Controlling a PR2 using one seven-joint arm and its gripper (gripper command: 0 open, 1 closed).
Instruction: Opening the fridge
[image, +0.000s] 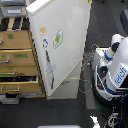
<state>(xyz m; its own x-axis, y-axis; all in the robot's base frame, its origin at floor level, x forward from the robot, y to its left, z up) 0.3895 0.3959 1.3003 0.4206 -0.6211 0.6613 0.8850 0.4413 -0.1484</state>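
There is only one view, the exterior one. It looks from high above, tilted down toward the floor (50, 112). It stands at medium distance: the fridge (62, 45) fills the middle, the robot (114, 67) is at the exterior view's right.

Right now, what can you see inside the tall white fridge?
Nothing of the inside shows. The tall white fridge presents its large white door, with a small green-figure sticker, and that panel covers the whole interior from this exterior view.
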